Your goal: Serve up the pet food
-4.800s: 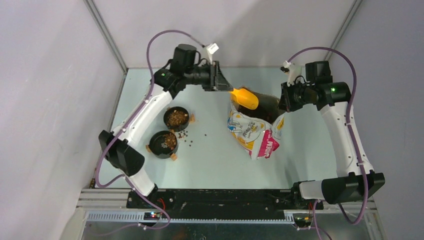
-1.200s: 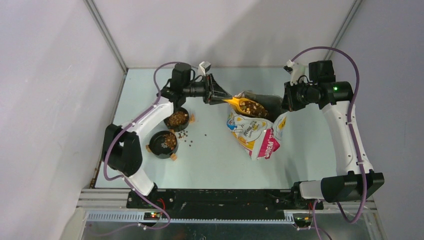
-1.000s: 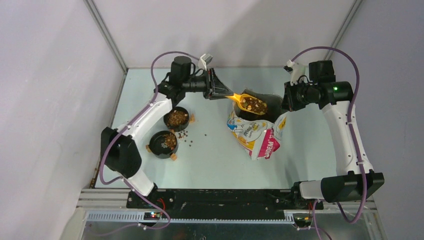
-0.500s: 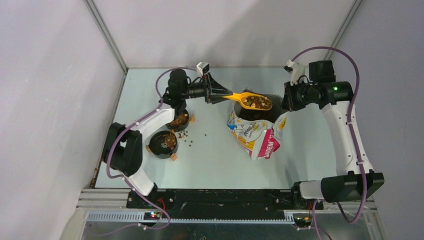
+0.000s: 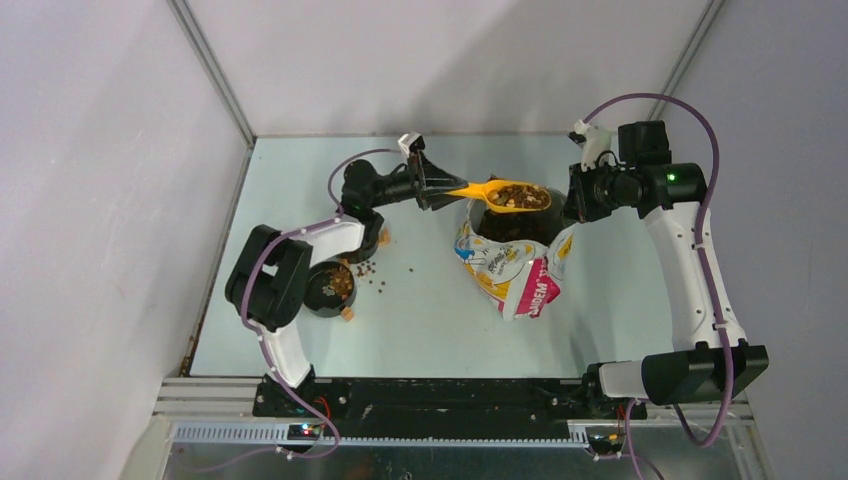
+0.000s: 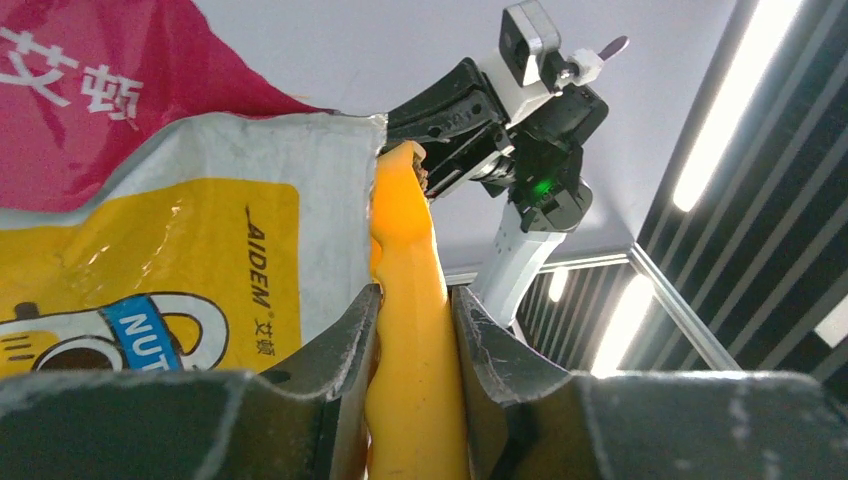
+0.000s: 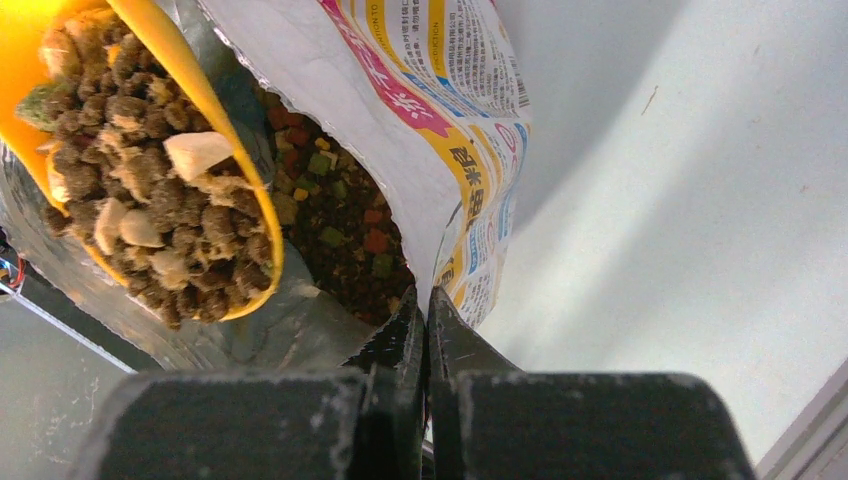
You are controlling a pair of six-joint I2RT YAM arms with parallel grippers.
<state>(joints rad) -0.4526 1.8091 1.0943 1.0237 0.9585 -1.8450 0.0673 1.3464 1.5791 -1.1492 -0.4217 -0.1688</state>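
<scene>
While left gripper [image 6: 412,302] pinches the scoop [image 6: 404,235] and right gripper [image 7: 426,312] pinches the bag [image 5: 500,266], pet food [image 7: 150,195] next needs hauling level, left to the bowl [image 5: 309,287].

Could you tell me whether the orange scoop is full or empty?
Full: brown kibble heaps in the orange scoop, level above the open bag.

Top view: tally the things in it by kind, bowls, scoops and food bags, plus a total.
Black bowls: 2, the near one and the far one, which is mostly hidden.
Orange scoop: 1, in the left tool, loaded with pet food.
Food bag: 1.
Total: 4.
</scene>
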